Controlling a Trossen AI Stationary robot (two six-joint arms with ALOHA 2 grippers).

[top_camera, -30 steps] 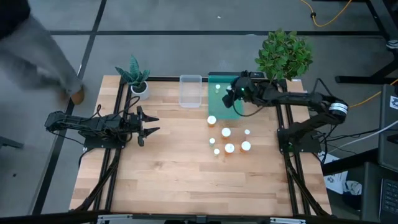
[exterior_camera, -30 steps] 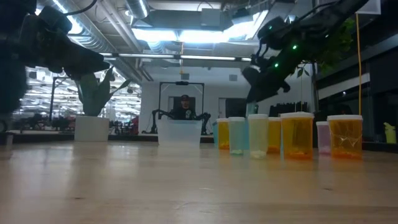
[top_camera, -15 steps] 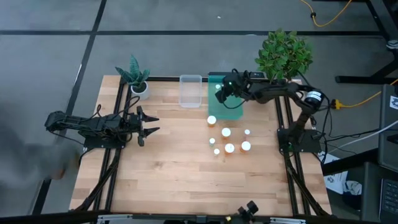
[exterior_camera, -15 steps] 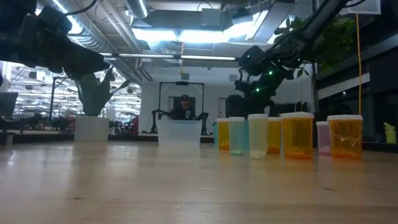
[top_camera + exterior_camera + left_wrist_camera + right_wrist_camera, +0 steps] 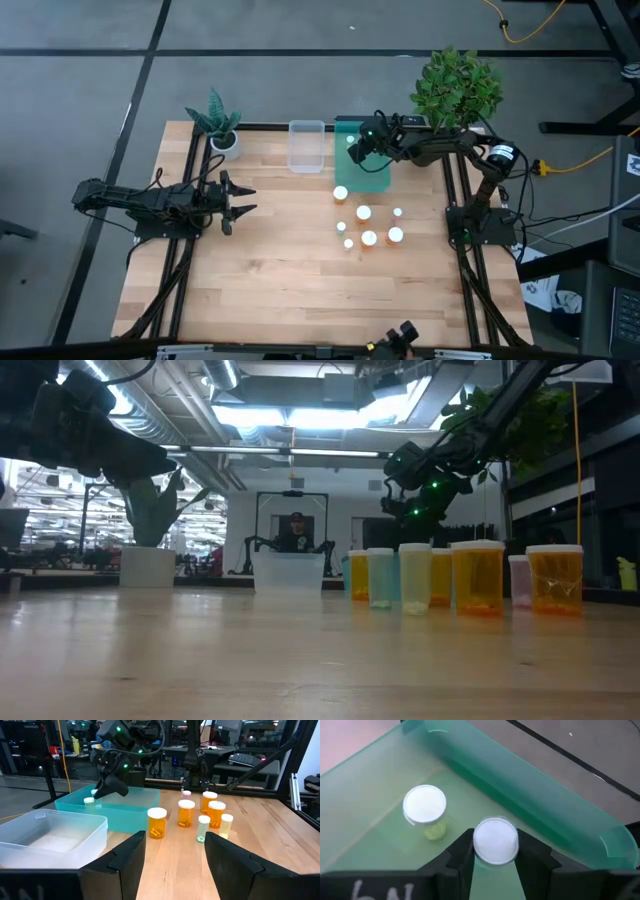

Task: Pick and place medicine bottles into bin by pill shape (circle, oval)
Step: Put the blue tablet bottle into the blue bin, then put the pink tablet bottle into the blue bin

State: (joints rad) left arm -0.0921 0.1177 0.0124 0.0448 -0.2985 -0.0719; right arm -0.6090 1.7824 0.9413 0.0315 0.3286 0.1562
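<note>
Right wrist view shows the right gripper [image 5: 493, 851] clamped on a bottle [image 5: 495, 840] over the teal bin [image 5: 530, 785], beside one already inside; lower it clear of that neighbour before releasing, I'd judge.

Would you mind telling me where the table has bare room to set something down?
The near half of the table is bare, as is the stretch between the left gripper and the medicine bottles. The clear bin is empty. It is crowded by the teal bin, where the right gripper holds a bottle.
</note>
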